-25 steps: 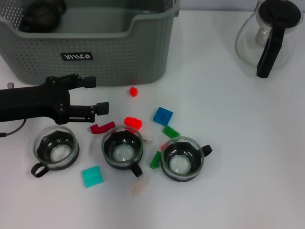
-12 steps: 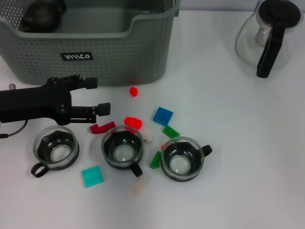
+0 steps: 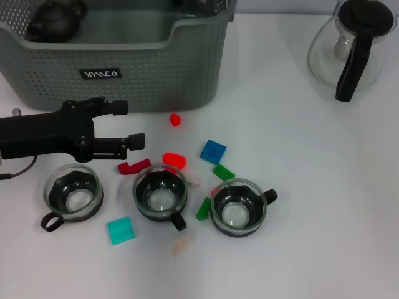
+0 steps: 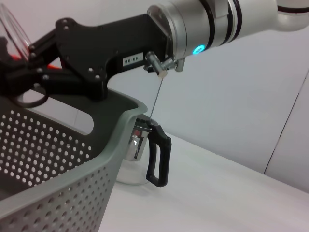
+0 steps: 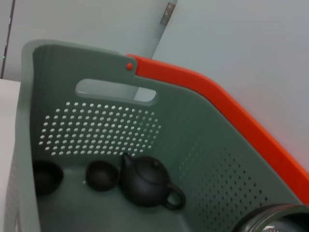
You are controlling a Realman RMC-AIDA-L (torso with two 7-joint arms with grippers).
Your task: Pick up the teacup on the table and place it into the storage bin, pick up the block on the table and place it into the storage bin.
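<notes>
Three glass teacups stand in a row on the white table: left (image 3: 73,193), middle (image 3: 161,193), right (image 3: 237,207). Coloured blocks lie around them, among them a blue block (image 3: 213,151), a red block (image 3: 174,161), a dark red block (image 3: 133,166) and a teal block (image 3: 120,230). My left gripper (image 3: 128,124) hangs open in front of the storage bin (image 3: 156,75), just above the dark red block. In the left wrist view my right gripper (image 4: 19,67) reaches over the bin's rim (image 4: 120,125), shut on another glass teacup (image 4: 10,29), whose rim also shows as teacup (image 5: 270,217).
A glass carafe with a black handle (image 3: 352,43) stands at the back right. Inside the bin (image 5: 203,145) sit a dark teapot (image 5: 147,186) and small dark cups. Green blocks (image 3: 223,172) and a small red block (image 3: 174,119) lie between the cups and the bin.
My left gripper has stayed almost still. The dark teapot in the bin's corner shows more plainly in the head view now.
</notes>
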